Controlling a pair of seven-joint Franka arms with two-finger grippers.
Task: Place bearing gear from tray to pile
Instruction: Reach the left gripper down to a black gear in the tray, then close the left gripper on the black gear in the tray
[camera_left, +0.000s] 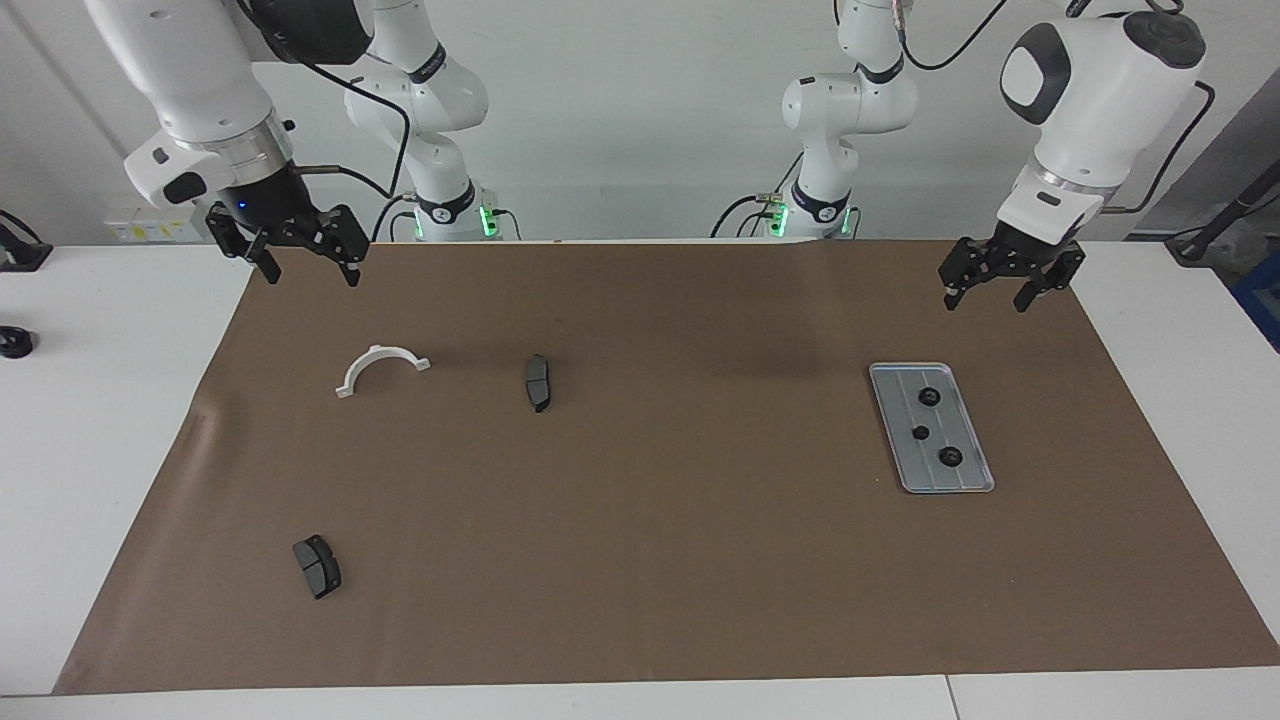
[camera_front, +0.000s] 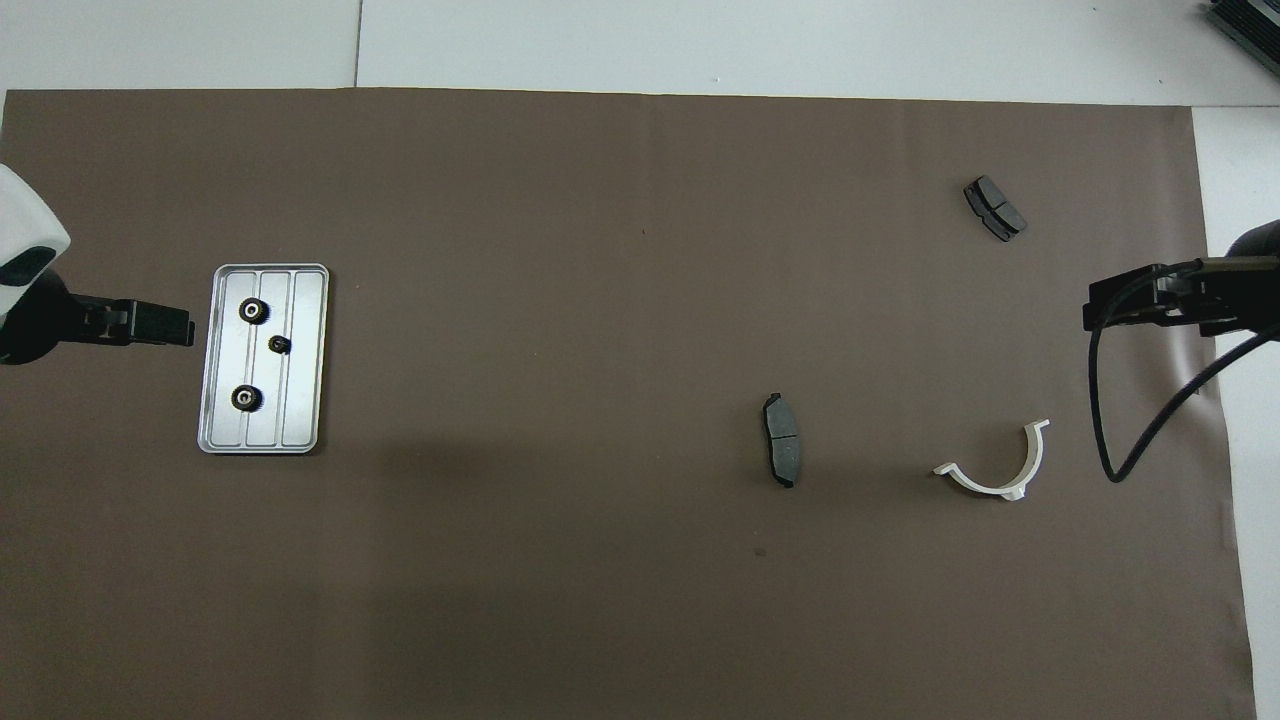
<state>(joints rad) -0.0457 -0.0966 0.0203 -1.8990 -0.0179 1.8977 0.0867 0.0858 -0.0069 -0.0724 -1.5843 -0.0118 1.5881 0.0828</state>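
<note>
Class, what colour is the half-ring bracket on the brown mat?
White; the half-ring bracket shows best in the overhead view.

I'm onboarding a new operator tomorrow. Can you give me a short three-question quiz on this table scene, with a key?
1. True or false: a gear already lies beside the white half-ring bracket.
2. How many round black parts sit in the tray?
A) two B) three C) five
3. Fill in: the left gripper hangs open over the brown mat, nearer to the tray than the ____ gripper is.

Key: 1 false; 2 B; 3 right. Both brake pads lie apart from the bracket.
</note>
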